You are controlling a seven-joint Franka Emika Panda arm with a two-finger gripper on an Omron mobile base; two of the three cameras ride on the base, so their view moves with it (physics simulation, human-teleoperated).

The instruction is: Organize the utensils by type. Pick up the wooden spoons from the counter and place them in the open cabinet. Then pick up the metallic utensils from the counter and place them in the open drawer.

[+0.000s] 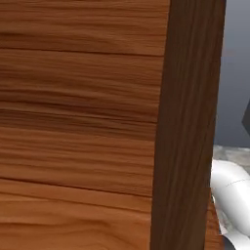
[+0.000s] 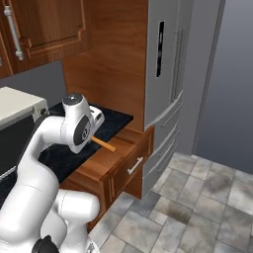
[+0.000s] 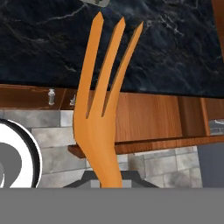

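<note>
My gripper (image 3: 109, 181) is shut on the handle of an orange three-tined fork (image 3: 103, 96). Its tines point out over the black marble counter (image 3: 39, 48). Below the counter edge the open drawer (image 3: 148, 118) sticks out, with the fork's handle end above it. From the right base view the fork's handle (image 2: 104, 144) pokes out from behind the wrist, over the open drawer (image 2: 129, 167) at the counter's (image 2: 64, 155) end. A grey metal thing (image 3: 97, 2) lies on the counter at the hand view's top edge. The wooden spoons are out of view.
A tall grey fridge (image 2: 168, 74) stands just right of the drawer. Closed wooden upper cabinets (image 2: 44, 24) hang above the counter and a pale appliance (image 2: 15, 106) sits at its left. A wooden panel (image 1: 73, 122) stands close before the left base camera. Tiled floor (image 2: 197, 197) lies to the right.
</note>
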